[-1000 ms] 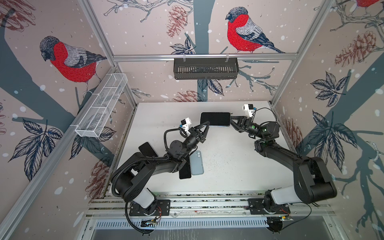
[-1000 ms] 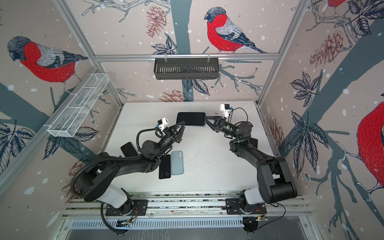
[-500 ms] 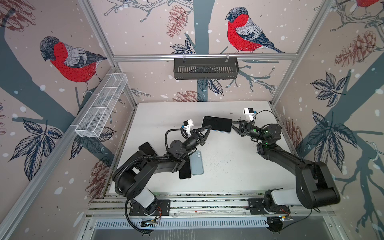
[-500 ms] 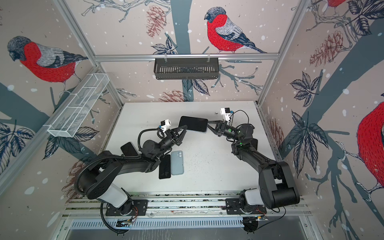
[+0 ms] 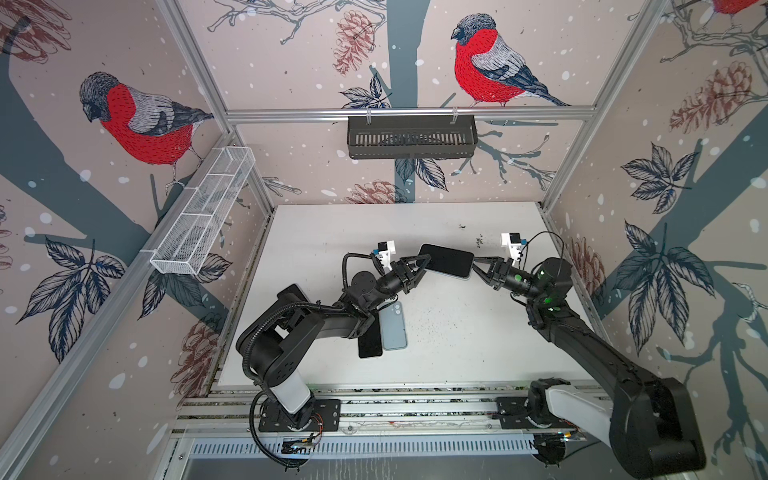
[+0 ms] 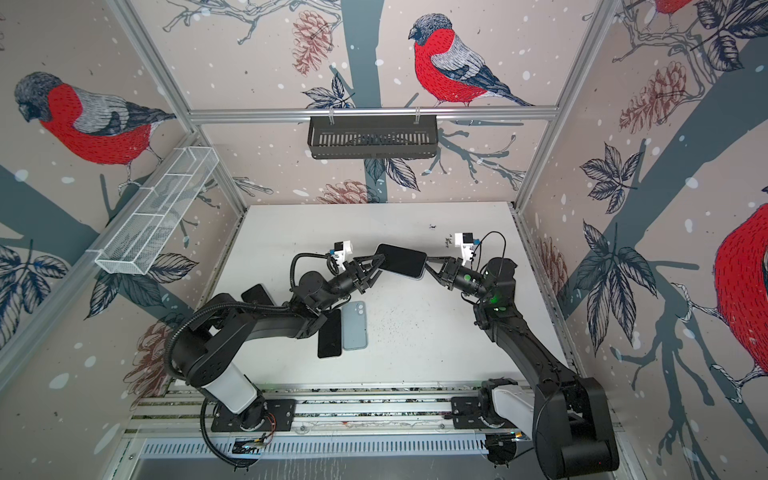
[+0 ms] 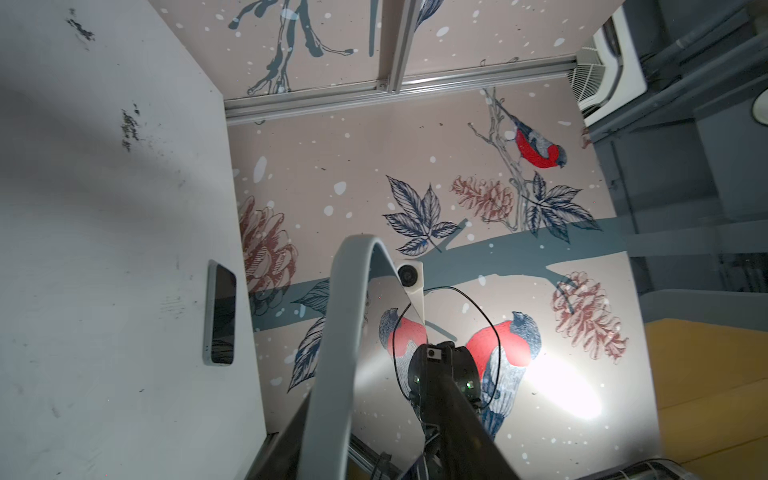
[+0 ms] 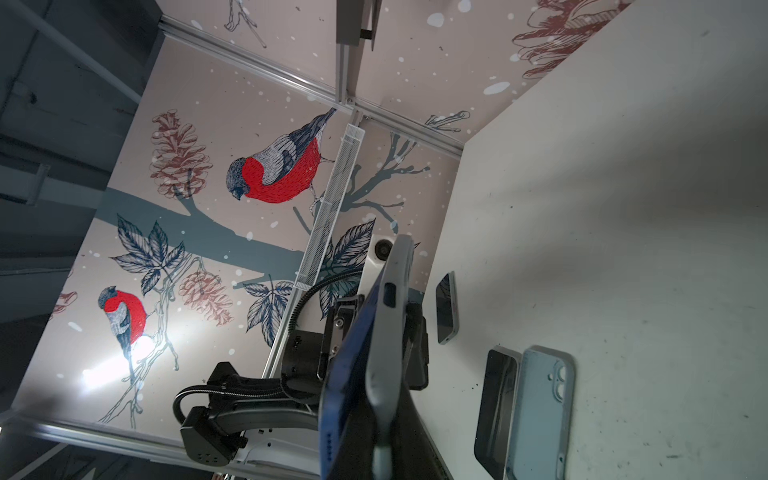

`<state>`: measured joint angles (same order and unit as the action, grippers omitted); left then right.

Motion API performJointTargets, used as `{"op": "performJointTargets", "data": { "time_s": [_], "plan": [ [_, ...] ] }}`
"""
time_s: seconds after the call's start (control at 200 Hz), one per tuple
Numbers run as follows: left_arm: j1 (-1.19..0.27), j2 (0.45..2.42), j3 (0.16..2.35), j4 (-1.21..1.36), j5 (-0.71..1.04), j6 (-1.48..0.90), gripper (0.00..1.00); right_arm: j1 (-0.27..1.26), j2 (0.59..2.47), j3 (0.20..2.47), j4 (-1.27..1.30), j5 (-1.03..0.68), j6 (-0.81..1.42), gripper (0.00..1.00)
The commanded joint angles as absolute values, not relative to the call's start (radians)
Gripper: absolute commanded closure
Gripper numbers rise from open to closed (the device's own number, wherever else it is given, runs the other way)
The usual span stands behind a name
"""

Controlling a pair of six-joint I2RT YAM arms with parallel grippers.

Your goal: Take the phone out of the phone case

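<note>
Held clear of the table (image 5: 457, 340), above and beyond the pale-blue case (image 5: 392, 326) lying on it, the phone (image 5: 446, 261) spans the gap between the two arms, its long axis running gripper to gripper. The right gripper (image 5: 474, 264) is clamped tight on one short end. The left gripper (image 5: 424, 266) meets the opposite end with jaws parted, straddling rather than pinching. From above the screen shows glossy black. The right wrist view shows a dark-blue body edged by the grey phone case (image 8: 390, 332), which appears to stand slightly off along one side. The next pull likely follows that axis.
</note>
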<state>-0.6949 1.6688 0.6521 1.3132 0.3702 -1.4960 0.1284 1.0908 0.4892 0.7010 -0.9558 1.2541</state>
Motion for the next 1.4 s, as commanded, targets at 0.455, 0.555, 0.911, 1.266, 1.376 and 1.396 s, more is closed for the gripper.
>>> {"op": "performJointTargets", "data": {
  "time_s": [0.455, 0.555, 0.911, 1.266, 1.376, 1.396],
  "plan": [
    [-0.695, 1.831, 0.704, 1.222, 0.362, -1.365, 0.36, 0.047, 1.051, 0.238, 0.791, -0.825, 1.286, 1.0],
    [-0.695, 1.86, 0.705, 1.223, 0.347, -1.368, 0.26, 0.02, 1.038, 0.22, 0.794, -0.83, 1.292, 1.0],
    [-0.694, 1.847, 0.709, 1.186, 0.327, -1.333, 0.23, -0.057, 0.99, 0.201, 0.745, -0.856, 1.287, 1.0],
    [-0.869, 1.537, 1.04, 0.281, -0.02, -0.604, 0.19, -0.077, 0.959, 0.171, 0.693, -0.819, 1.262, 1.0],
    [-0.927, 1.536, 1.145, 0.132, -0.026, -0.467, 0.2, -0.077, 0.959, 0.162, 0.693, -0.809, 1.261, 1.0],
    [-0.945, 1.54, 1.163, 0.101, -0.038, -0.436, 0.2, -0.077, 0.959, 0.159, 0.693, -0.805, 1.261, 1.0]
  ]
}}
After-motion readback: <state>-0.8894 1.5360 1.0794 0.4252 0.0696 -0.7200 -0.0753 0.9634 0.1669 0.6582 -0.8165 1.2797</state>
